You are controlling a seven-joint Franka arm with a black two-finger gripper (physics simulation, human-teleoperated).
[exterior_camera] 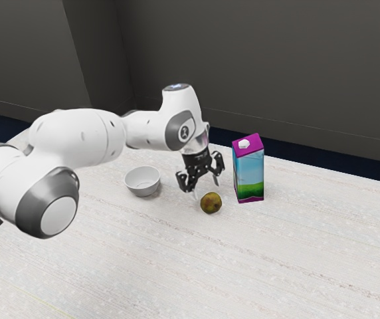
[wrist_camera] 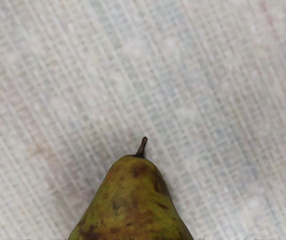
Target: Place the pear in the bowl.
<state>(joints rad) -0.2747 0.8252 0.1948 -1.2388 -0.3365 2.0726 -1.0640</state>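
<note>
Claw [exterior_camera: 206, 188] spread near pear [exterior_camera: 211, 203] on its side, stem [wrist_camera: 141, 147] outward.

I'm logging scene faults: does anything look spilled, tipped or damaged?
Nothing is plainly wrong. The carton and bowl stand upright, with no spill visible. The pear has dark brown blotches, perhaps bruises or just natural skin marks.

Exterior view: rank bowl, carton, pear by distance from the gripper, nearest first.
1. Pear: just below the open gripper.
2. Carton: toward the exterior view's right, upright on the table.
3. Bowl: toward the exterior view's left.
</note>
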